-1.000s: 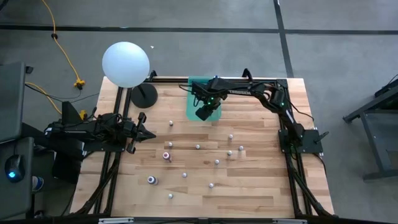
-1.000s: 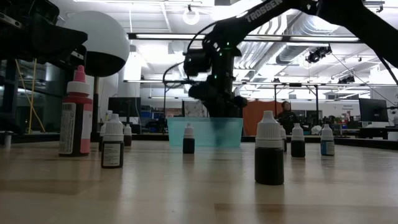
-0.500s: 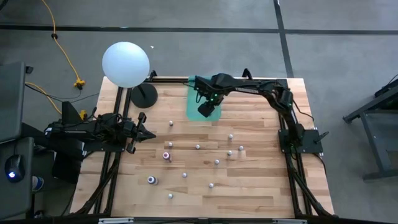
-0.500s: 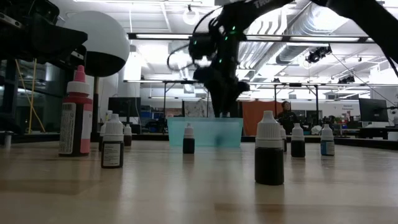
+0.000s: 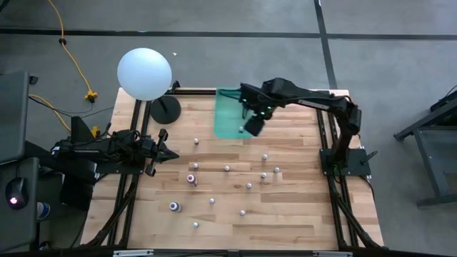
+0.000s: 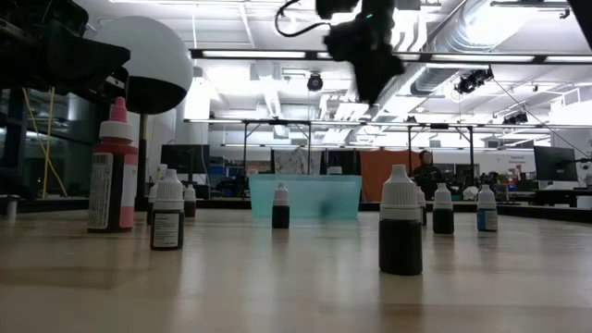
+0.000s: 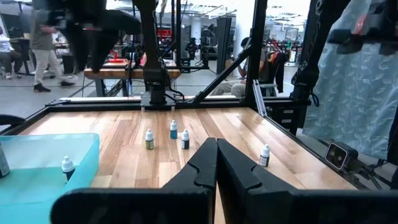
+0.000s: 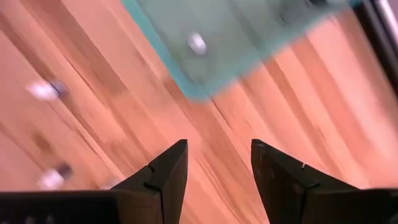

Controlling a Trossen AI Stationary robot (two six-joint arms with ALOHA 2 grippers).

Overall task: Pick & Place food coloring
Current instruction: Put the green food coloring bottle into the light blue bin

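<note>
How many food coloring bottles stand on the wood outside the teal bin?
12: a pink bottle and a blue bottle, both left of centre, and ten whitish bottles spread across the middle. Some may be hidden.

Blurred bottles (image 8: 43, 91) beside teal tray (image 8: 249, 37)

right gripper (image 5: 253, 127) | moves away from over the teal bin (image 5: 227, 114) toward its right edge | rises higher in low view | fingers apart, empty

two dark jointed arms, black tapered fingers (image 8: 158, 180)
</note>
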